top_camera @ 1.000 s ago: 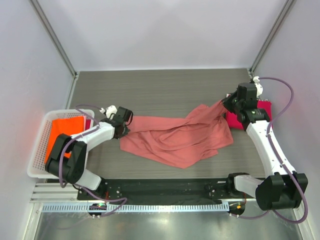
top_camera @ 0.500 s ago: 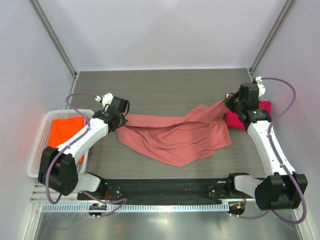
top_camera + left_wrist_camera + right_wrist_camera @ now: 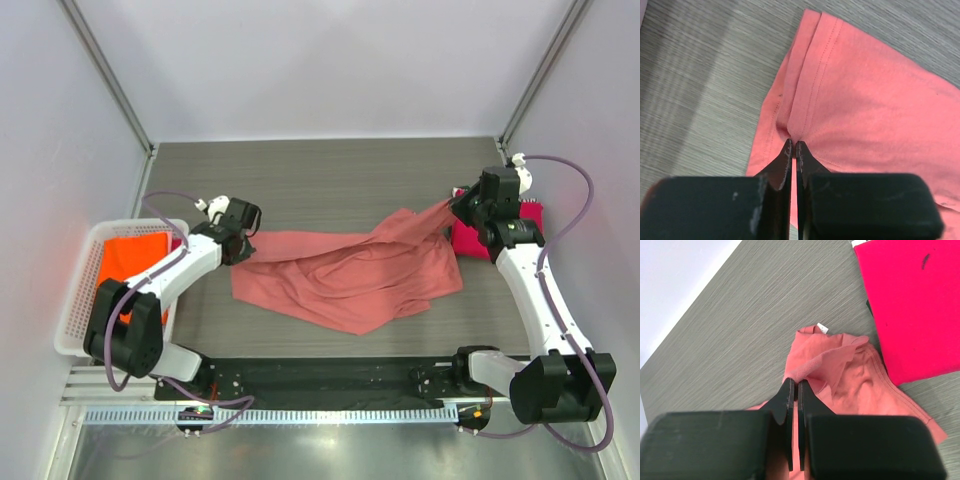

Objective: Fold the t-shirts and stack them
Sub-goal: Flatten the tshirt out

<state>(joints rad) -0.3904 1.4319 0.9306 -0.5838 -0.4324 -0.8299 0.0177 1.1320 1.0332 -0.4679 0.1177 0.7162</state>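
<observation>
Left tool (image 3: 793, 144) is pinched right down, jaws closed on a doubled, stitched edge of the salmon-pink t-shirt (image 3: 350, 275). I can see the cloth puckering into the tips. Right tool (image 3: 793, 382) is just as narrow, clamped on a ribbed fold up by what looks like the neck, with a small white tag showing just beyond the tips. So I've got both ends of one shirt in hand.

The white basket (image 3: 75, 300) is my marker. The salmon-pink shirt starts just beside it, where the left tool has it, and runs away from it across the grey surface (image 3: 330, 185). It's rumpled, with long creases, one flap sagging toward the arm bases, and a tight ridge pulled toward the right tool. It reads as soft, thin jersey, stretched but nowhere near flat.

The magenta t-shirt (image 3: 910, 305) lies well apart from the basket, past the salmon one. It's a neat flat rectangle, so I'd call that one folded and the top of the stack. The bright orange t-shirt (image 3: 125, 262) sits inside the basket, so I judge it hasn't been dealt with yet.

My read is more than one down, one mid-spread with every fold yet to make, and at least two waiting.
</observation>
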